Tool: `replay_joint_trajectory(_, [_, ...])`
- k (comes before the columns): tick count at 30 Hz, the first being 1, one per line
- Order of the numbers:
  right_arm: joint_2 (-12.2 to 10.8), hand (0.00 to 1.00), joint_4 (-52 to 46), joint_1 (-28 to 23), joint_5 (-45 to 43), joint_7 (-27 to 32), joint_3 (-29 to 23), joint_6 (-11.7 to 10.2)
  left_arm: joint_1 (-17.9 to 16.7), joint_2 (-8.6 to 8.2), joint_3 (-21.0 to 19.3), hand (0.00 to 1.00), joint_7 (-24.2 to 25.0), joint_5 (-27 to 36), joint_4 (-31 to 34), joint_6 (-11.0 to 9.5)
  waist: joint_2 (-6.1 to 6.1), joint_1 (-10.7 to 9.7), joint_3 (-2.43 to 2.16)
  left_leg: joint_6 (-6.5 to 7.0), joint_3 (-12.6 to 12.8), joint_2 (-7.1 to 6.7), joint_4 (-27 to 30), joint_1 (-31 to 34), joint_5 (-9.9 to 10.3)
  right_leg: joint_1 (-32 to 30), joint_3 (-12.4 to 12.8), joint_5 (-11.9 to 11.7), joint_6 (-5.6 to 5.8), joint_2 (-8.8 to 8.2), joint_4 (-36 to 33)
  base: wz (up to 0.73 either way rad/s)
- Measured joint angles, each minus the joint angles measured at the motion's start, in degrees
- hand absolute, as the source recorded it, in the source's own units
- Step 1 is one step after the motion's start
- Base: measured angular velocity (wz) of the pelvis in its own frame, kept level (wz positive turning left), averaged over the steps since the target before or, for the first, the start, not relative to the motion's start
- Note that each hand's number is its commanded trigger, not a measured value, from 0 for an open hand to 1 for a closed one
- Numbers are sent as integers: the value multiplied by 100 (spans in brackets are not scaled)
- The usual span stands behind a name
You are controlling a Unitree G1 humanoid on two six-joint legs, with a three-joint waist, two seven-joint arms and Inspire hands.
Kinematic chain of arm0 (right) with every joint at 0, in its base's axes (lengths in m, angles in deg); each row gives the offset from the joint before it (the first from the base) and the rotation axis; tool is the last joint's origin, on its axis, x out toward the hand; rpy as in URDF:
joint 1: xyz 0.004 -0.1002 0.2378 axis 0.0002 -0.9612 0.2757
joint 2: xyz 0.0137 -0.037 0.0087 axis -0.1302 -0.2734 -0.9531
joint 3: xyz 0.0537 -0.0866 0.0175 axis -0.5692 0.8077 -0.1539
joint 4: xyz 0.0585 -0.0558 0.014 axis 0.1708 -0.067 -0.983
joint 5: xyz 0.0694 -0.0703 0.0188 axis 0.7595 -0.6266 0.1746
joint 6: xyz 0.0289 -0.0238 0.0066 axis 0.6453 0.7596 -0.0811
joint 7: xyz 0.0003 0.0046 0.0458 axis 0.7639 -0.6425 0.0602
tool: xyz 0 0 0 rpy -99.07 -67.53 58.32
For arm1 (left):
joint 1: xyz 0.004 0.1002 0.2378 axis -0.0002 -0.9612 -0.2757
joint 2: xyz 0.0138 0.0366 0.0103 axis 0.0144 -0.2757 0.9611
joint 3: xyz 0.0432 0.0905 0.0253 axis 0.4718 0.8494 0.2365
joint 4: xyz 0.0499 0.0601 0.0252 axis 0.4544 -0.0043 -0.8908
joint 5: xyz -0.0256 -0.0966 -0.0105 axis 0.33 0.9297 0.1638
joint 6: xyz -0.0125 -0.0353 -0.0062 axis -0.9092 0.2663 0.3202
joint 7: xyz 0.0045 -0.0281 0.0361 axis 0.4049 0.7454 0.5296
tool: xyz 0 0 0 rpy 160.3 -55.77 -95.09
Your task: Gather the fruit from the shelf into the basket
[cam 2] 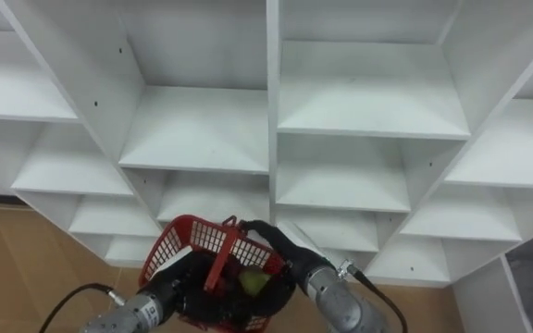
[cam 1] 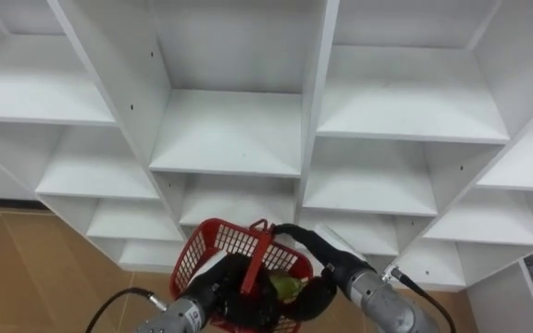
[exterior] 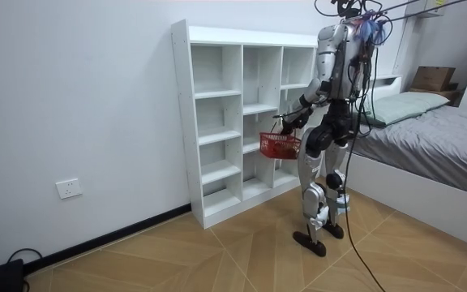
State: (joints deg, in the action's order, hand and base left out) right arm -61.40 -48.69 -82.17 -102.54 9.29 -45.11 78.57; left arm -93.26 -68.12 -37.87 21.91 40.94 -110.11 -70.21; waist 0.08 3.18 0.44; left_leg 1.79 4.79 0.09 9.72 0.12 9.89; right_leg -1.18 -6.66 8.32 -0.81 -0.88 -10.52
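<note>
Fruit [cam 1: 287, 287]: one yellow-green piece, low in the basket [cam 1: 234, 242], right of the handle [cam 1: 259, 252], not on any shelf.

Closet [cam 1: 229, 139]: white, open-fronted, many compartments. Every shelf seen from the head views is bare. Room view has the robot standing upright close in front of it on the wood floor [cam 1: 26, 268].

Basket is red mesh with the hoop handle up. It hangs in front of the robot's waist, level with the middle shelves, apart from the closet front.

Left hand [cam 1: 218, 289] comes in from lower left and sits at the handle. Its fingers look curled round it, and in the room view the basket hangs from it, so judged as carrying.

Right hand [cam 1: 315, 268] arches over the basket's right rim, fingertips down inside just beside the fruit. The fingers are open, not gripping the fruit.

Step, as a guess: drop-off into the basket, with more compartments to check.

Risks:
- The right hand coming out could catch the handle or mesh and jerk the basket.
- The basket hangs from one hand, so a jerk tilts it and the fruit rolls out onto the floor.
- A step or reach forward could knock the rim on a divider.
- If the fingers catch the fruit, lifting pulls it back out.
</note>
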Motion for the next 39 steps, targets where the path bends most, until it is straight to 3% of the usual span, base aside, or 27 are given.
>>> replay_joint_trajectory(6, [-12,0,-43,-74,-30,-3,-98,0,-76,-12,-146,100,-93,-62,-90,14,19,-18,10,0,4,-1,-16,-36,0,22,12,3,3,1,-3,0])
replay_joint_trajectory(12, [44,0,-396,-467,24,115,-547,-15,-398,21,-506,100,-258,-285,-193,19,125,-32,19,0,54,-1,-39,-133,3,141,19,5,6,2,80,-2])
replay_joint_trajectory(16, [71,0,-395,-681,38,222,-655,-13,-516,23,-623,100,-330,-288,-338,38,133,-39,16,-3,37,3,-75,-178,12,172,24,6,6,9,88,0])
replay_joint_trajectory(22, [101,0,-288,-1118,251,477,-1209,-17,-746,26,-1306,100,-603,-280,-789,79,141,-158,15,-9,119,8,-156,-366,21,319,63,12,13,18,124,-4])
replay_joint_trajectory(26, [143,0,494,-1404,339,912,-1753,-62,-985,22,-1801,100,-881,-341,-1043,108,174,-168,-40,-11,139,14,-215,-548,53,444,105,17,21,33,189,-6])
replay_joint_trajectory(28, [144,0,946,-1451,637,1186,-1963,-140,-1044,24,-1911,100,-1014,-263,-1215,99,144,-184,-32,-9,142,15,-225,-588,64,516,118,21,23,35,198,-6])
replay_joint_trajectory(33, [149,0,2603,-1498,1311,1595,-2531,-198,-1177,-51,-2399,100,-1377,-233,-1759,80,171,-286,-75,2,130,5,-224,-610,107,517,140,73,44,25,192,-1])
replay_joint_trajectory(37, [160,0,3975,-1448,1345,1683,-2655,-89,-1173,-67,-2672,100,-1641,-224,-2194,118,167,-310,-63,-3,127,1,-231,-698,140,628,139,92,52,35,196,-1])
replay_joint_trajectory(39, [128,0,4395,-1438,1334,1599,-2544,219,-1181,-122,-2668,100,-1727,-221,-2243,217,137,-300,-42,3,127,-1,-233,-776,172,685,144,122,60,34,187,0])
